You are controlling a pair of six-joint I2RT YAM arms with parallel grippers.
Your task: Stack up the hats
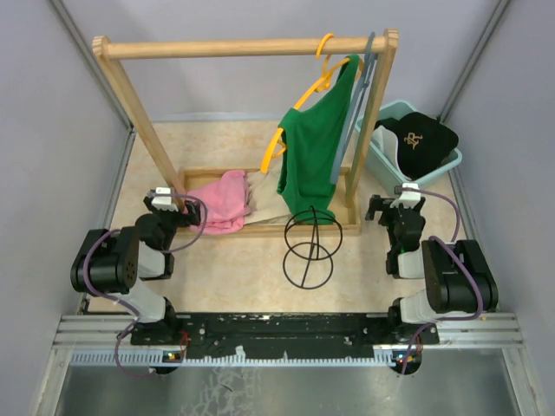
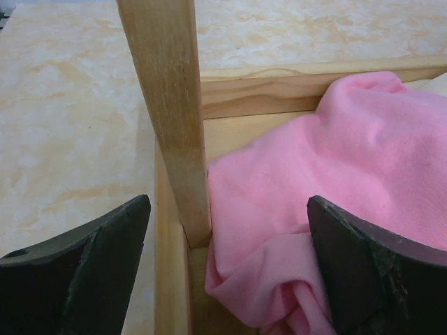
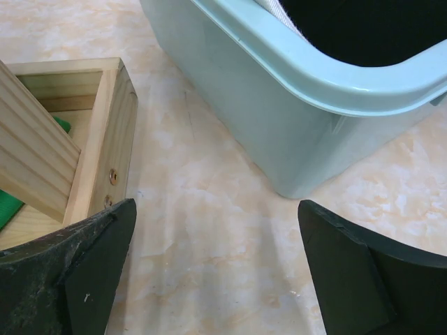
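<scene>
A black cap with a gold emblem (image 1: 421, 136) lies on top in the light blue bin (image 1: 386, 165) at the back right, with a white cap (image 1: 389, 146) partly showing under it. The other caps are hidden. In the right wrist view the bin (image 3: 279, 105) holds black fabric (image 3: 356, 28). My right gripper (image 1: 394, 209) (image 3: 216, 279) is open and empty above the bare table, just in front of the bin. My left gripper (image 1: 166, 203) (image 2: 227, 272) is open and empty at the wooden rack's left post (image 2: 167, 118), over the pink cloth (image 2: 314, 181).
A wooden clothes rack (image 1: 251, 48) spans the middle, with a green shirt (image 1: 316, 147) on an orange hanger (image 1: 299, 95). The pink cloth (image 1: 221, 201) lies in its base tray. A black wire stand (image 1: 310, 247) stands in front of the rack. Grey walls close both sides.
</scene>
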